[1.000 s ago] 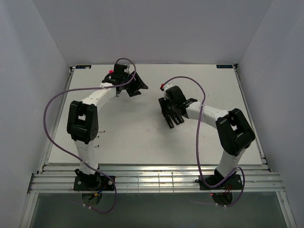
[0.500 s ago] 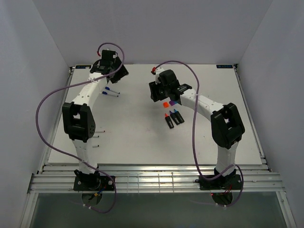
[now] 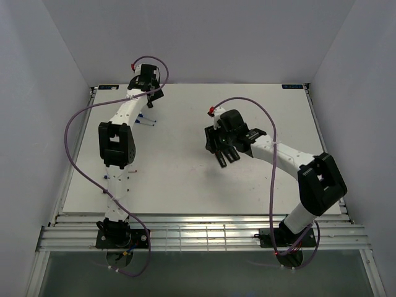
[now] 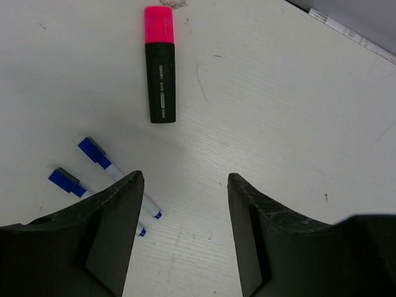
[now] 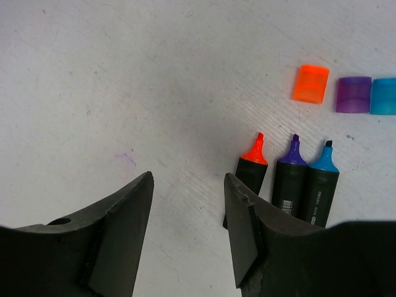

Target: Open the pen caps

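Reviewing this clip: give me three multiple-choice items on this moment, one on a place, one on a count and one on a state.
1. Right wrist view: where do the three loose caps lie?
A) beyond the marker tips, apart from them
B) pushed onto the markers
C) stacked on one another

2. How many uncapped markers lie there?
A) one
B) three
C) five

3. Left wrist view: the pink cap is
A) off, beside its highlighter
B) on its highlighter
C) missing

Answers:
1 A: the orange, purple and cyan caps sit clear of the tips.
2 B: an orange, a purple and a cyan tip are bare.
3 B: the cap sits on the end of the black body.
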Robot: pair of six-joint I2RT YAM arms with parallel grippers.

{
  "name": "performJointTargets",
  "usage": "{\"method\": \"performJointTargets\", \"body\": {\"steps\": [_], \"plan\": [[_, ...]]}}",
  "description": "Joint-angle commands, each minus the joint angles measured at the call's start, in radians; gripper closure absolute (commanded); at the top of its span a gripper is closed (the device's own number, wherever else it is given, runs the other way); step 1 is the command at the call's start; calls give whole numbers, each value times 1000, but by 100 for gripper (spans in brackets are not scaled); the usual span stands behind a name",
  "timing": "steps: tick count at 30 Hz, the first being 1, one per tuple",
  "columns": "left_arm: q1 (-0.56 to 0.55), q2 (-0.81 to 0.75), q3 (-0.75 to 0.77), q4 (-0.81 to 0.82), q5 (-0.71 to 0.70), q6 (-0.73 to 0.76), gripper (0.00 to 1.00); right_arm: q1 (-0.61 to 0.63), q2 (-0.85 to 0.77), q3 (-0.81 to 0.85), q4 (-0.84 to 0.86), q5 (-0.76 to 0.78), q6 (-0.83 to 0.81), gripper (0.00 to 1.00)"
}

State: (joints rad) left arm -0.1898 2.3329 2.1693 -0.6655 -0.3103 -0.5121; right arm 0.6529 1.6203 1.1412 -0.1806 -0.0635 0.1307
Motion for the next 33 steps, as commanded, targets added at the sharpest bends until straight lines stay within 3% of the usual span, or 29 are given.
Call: {"method": "performJointTargets", "body": {"steps": [1,21,33], "plan": [[16,-7,41,47,-61,61,33,2,-65,-44,66,-18,12,44],[46,117,-16,375,-72,205,31,2,-184,-149,115,-55,14,43],[50,174,-37,457,-75,274,30,2,-171,-170,145,-68,14,43]]}}
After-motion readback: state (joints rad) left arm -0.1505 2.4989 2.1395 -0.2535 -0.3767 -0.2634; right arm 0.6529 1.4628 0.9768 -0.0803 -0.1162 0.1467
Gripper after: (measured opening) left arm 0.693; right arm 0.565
